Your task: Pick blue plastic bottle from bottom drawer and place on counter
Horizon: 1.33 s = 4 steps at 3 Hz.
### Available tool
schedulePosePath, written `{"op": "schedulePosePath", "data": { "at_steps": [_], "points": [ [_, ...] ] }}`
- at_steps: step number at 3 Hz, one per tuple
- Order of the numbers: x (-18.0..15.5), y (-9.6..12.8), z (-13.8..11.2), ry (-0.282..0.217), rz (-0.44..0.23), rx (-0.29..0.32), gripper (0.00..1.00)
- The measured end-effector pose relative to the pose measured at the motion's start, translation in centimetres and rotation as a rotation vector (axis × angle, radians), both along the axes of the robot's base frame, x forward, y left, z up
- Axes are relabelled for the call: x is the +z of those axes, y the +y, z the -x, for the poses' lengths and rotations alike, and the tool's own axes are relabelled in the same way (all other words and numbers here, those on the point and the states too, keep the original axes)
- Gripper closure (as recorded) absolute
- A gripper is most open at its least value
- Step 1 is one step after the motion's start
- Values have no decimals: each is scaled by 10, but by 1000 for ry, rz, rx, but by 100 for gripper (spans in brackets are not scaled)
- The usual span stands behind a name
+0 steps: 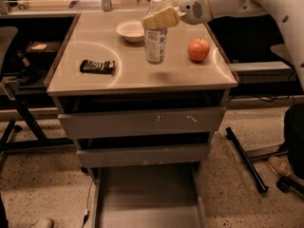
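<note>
pincer [155, 19] pinching blue plastic bottle [155, 44] upright above glossy counter [142, 76], speckled floor [38, 184]

Matt tan jaws at the clear plastic bottle [155, 44] above glossy counter [142, 77]

Arm: white moulded arm [223, 1], extending from right of the small clear blue-labelled bottle [155, 44].
Gripper: tan two-finger gripper [160, 18], level, at that bottle's shoulder.

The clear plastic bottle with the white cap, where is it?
The bottle is held above the glossy beige counter, centre-back, between the white bowl and the red apple, the gripper at its neck.
</note>
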State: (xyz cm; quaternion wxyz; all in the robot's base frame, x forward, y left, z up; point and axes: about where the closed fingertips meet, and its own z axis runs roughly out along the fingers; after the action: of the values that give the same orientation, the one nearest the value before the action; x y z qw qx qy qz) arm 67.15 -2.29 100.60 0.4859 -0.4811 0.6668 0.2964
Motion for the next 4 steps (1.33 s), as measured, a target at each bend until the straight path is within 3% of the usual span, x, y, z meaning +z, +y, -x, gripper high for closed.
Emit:
{"op": "schedulePosePath", "data": {
  "at_steps": [2, 4],
  "points": [
    [-8, 25, -27, 141, -29, 74, 100],
    [-44, 26, -50, 240, 7, 64, 100]
  ]
}}
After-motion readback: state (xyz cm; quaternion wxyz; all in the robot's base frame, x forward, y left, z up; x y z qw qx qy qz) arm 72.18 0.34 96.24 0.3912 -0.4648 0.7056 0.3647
